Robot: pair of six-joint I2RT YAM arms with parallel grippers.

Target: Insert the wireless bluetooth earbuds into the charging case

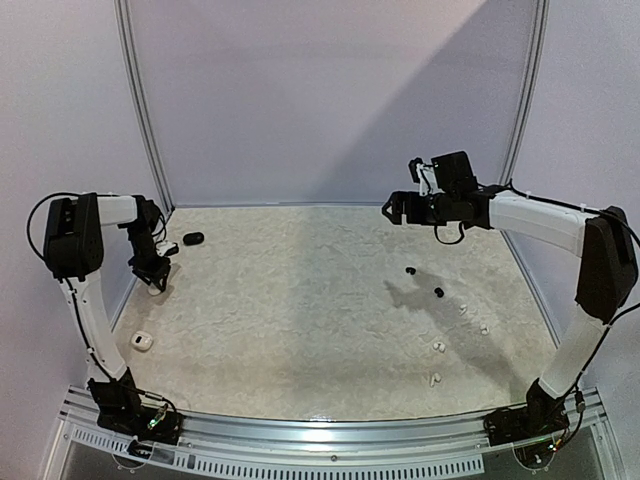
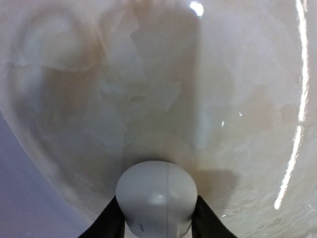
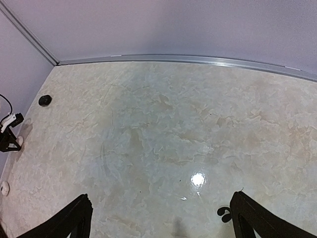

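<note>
**Operator:** What was the state of the left tool?

**Technician:** The left tool [image 1: 154, 272] stood low at the table's [image 1: 300, 330] left edge, toward the far left corner. Its fingers [image 2: 106, 224] were closed against both sides of a white charging case [image 2: 157, 196], which sat on the table.

**Operator:** And the right tool?

**Technician:** The right tool [image 3: 161, 198] hung above the right half of the table, jaws wide apart, holding nothing.

**Operator:** Where were the earbuds?

**Technician:** All lay loose on the right half. Two black earbuds [image 1: 409, 270] lay nearer the middle. Four white earbuds [image 1: 437, 346] trailed toward the near right corner.

**Operator:** Were there other cases?

**Technician:** A black case [image 1: 193, 238] lay near the far left corner. A second white case [image 1: 141, 342] lay at the left edge, closer to the near side.
</note>
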